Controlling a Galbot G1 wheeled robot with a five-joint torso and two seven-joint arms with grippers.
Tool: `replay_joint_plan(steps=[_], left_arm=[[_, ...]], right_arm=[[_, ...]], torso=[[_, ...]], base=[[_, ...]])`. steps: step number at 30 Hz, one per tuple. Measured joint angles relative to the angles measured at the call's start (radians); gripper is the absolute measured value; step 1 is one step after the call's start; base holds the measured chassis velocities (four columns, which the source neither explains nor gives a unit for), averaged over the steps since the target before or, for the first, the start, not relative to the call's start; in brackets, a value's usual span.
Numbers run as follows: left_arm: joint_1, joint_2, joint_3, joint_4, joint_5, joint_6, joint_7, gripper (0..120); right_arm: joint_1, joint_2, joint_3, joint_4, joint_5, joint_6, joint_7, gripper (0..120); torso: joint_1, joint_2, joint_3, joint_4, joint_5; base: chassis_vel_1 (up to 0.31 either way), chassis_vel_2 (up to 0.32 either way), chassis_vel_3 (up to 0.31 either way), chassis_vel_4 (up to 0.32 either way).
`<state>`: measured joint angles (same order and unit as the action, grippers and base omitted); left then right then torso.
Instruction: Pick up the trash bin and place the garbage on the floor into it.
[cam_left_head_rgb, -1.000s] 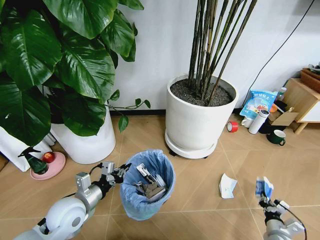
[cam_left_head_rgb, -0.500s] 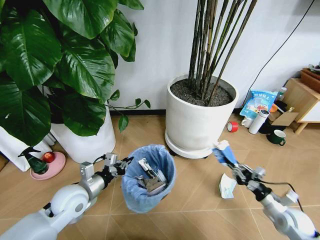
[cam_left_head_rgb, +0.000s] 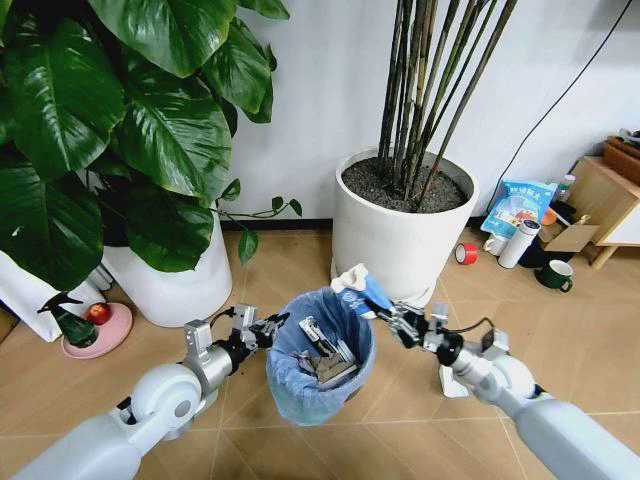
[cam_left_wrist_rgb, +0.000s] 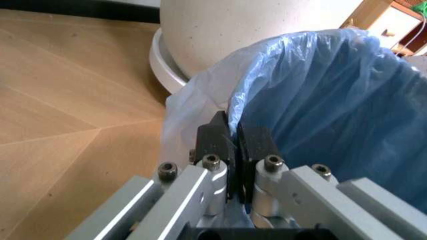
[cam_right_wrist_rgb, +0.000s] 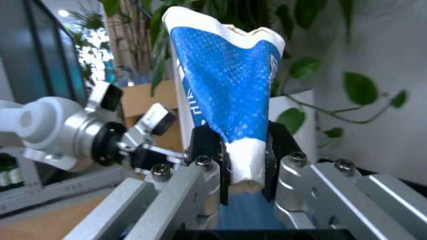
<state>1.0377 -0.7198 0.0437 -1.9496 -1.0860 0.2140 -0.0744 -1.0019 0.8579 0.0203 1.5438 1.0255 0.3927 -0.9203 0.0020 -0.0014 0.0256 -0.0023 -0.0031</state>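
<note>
The small round trash bin lined with a crinkled light-blue plastic bag (cam_left_head_rgb: 318, 362) stands upright on the light brown herringbone tile floor (cam_left_head_rgb: 290, 262), in front of the large white pot of bamboo-like canes (cam_left_head_rgb: 403, 228), its open mouth facing up. Grey and white scraps (cam_left_head_rgb: 322, 360) lie inside it. The left gripper (cam_left_head_rgb: 270, 327) is at the bin's left rim; in the left wrist view its black fingers (cam_left_wrist_rgb: 215, 140) are nearly together, pinching the rim and the bag's edge (cam_left_wrist_rgb: 235, 111) between them.

The right gripper (cam_left_head_rgb: 384, 311) is at the bin's right rim, holding a blue-and-white packet (cam_left_head_rgb: 360, 288) over the edge of the opening. The packet's long axis runs out from the gripper, its free white end pointing up and toward the robot's left. In the right wrist view the jaws are clamped narrowly on the packet's lower white end (cam_right_wrist_rgb: 247, 167), the blue part (cam_right_wrist_rgb: 227, 85) standing away from the fingers.

A crumpled white scrap with blue print (cam_left_head_rgb: 446, 381) lies on the floor just behind the right arm. A red tape roll (cam_left_head_rgb: 465, 253), a white cylinder (cam_left_head_rgb: 517, 243) and a dark green cup (cam_left_head_rgb: 553, 274) sit farther right near the wall.
</note>
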Motion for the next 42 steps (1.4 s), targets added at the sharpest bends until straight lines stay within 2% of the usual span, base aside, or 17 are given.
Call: replay_joint_plan(steps=[6, 13, 19, 21, 25, 26, 35, 38, 42], left_arm=[[-0.012, -0.011, 0.014, 0.006, -0.001, 0.0, -0.002, 0], [-0.015, -0.012, 0.013, 0.006, -0.002, 0.002, -0.004, 0], [-0.015, -0.012, 0.011, 0.006, -0.002, 0.005, -0.006, 0], [-0.015, -0.011, 0.011, 0.006, -0.002, 0.005, -0.006, 0], [-0.016, -0.01, 0.008, 0.007, -0.002, 0.009, -0.011, 0], [-0.016, -0.01, 0.008, 0.007, -0.002, 0.009, -0.011, 0], [-0.017, -0.005, 0.001, 0.008, 0.006, 0.021, -0.023, 0], [-0.01, -0.004, -0.005, 0.008, 0.009, 0.021, -0.024, 0], [0.009, 0.003, -0.023, 0.005, 0.016, 0.021, -0.026, 0]], right_arm=[[0.046, 0.018, -0.074, -0.012, 0.007, -0.015, -0.017, 10], [0.057, 0.006, -0.095, -0.01, 0.0, -0.026, -0.012, 11], [0.056, -0.006, -0.083, -0.009, -0.013, -0.033, -0.01, 34], [0.055, -0.009, -0.08, -0.008, -0.014, -0.034, -0.01, 36], [0.046, -0.02, -0.06, 0.001, -0.015, -0.037, -0.01, 58], [0.046, -0.02, -0.06, 0.001, -0.015, -0.037, -0.01, 58], [0.032, -0.063, -0.038, 0.025, -0.015, -0.043, -0.012, 92], [0.018, -0.071, -0.018, 0.034, -0.015, -0.043, -0.006, 98], [-0.049, -0.079, 0.064, 0.056, -0.025, -0.039, 0.073, 100]], torso=[[0.0, 0.0, 0.0, 0.0, -0.0001], [0.0, 0.0, 0.0, 0.0, 0.0], [0.0, 0.0, 0.0, 0.0, -0.0001], [0.0, 0.0, 0.0, 0.0, -0.0001], [0.0, 0.0, 0.0, 0.0, -0.0001], [0.0, 0.0, 0.0, 0.0, -0.0001], [0.0, 0.0, 0.0, 0.0, 0.0], [0.0, 0.0, 0.0, 0.0, 0.0001], [0.0, 0.0, 0.0, 0.0001, 0.0]], base=[[0.0, 0.0, 0.0, 0.0], [0.0, 0.0, 0.0, 0.0], [0.0, 0.0, 0.0, 0.0], [0.0, 0.0, 0.0, 0.0], [0.0, 0.0, 0.0, 0.0], [0.0, 0.0, 0.0, 0.0], [0.0, 0.0, 0.0, 0.0], [0.0, 0.0, 0.0, 0.0], [0.0, 0.0, 0.0, 0.0]])
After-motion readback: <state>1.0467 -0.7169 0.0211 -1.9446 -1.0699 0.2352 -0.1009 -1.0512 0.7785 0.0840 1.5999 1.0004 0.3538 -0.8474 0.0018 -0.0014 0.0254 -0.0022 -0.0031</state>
